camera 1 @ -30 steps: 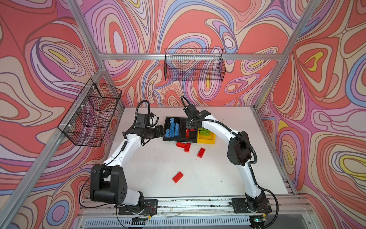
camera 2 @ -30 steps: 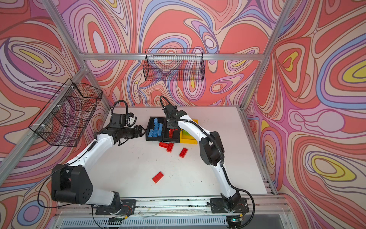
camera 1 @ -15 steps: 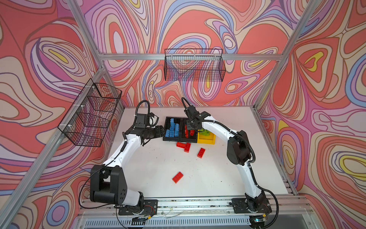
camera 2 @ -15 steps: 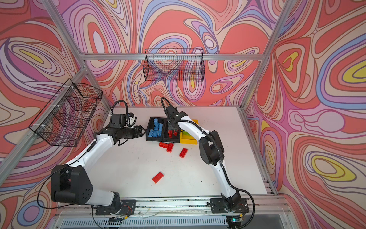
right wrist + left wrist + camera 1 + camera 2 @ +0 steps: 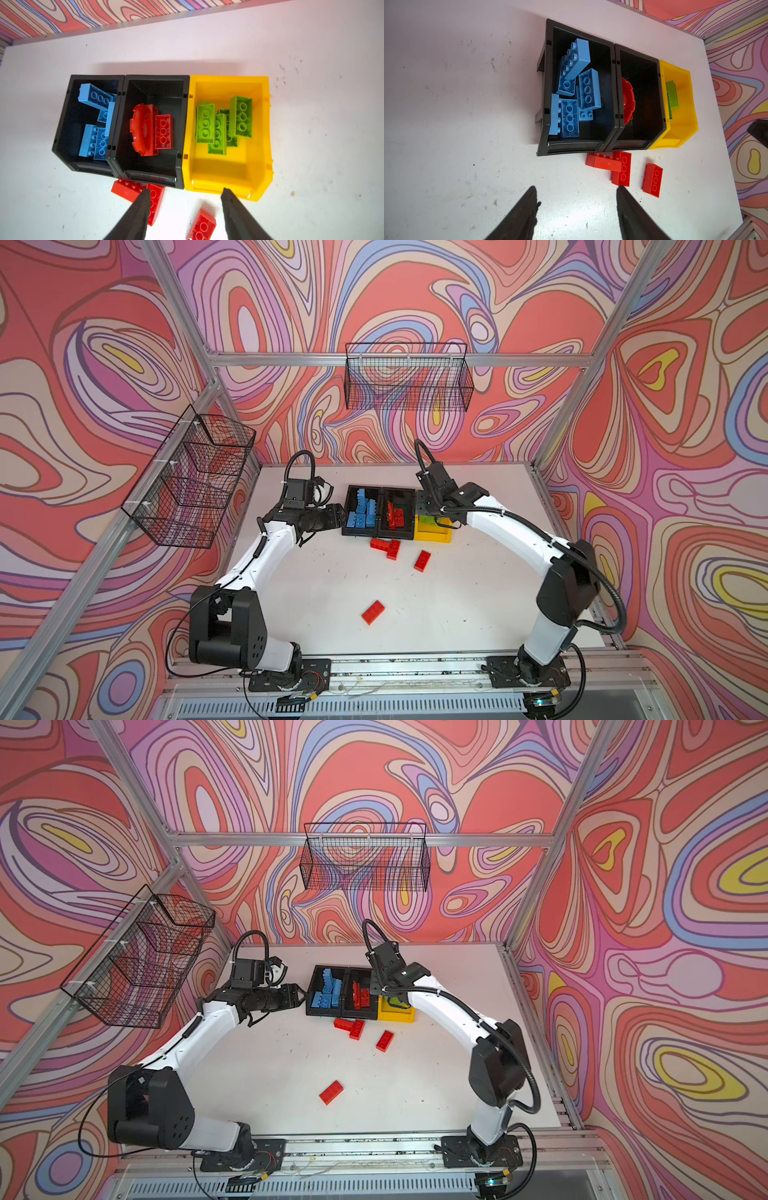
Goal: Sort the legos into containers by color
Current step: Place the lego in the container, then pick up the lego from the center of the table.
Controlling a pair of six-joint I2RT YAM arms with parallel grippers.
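Bricks of one colour only, red, remain loose on the white tabletop [image 5: 478, 593], so the sort looks nearly finished. Furthest left, the left gripper [image 5: 575, 188] hangs just beside the row of bins, fingers spread and empty. Next comes the end black plastic bin [image 5: 91, 77] holding the blue studded bricks [image 5: 97, 97]. Beside it, the middle black plastic bin [image 5: 155, 77] holds a red arch-shaped piece [image 5: 142, 128] and one red studded brick [image 5: 164, 131]. Last in the row is the yellow plastic bin [image 5: 228, 78] with the lime green studded bricks [image 5: 241, 116]. Above the row, near where the middle and yellow bins meet, hovers the right gripper [image 5: 186, 190], fingers likewise parted with nothing between them. Just in front of the middle bin, two loose red bricks [image 5: 384, 546] lie touching each other. A third loose red brick [image 5: 422, 561] lies near them to the right, and a fourth red brick [image 5: 372, 612] sits well apart, closer to the arm bases. The step in hand seems to be picking the next red brick. That calls for descending with the jaws across its narrow sides. The third looks easiest, while the pair by the bin wall leaves little finger room.
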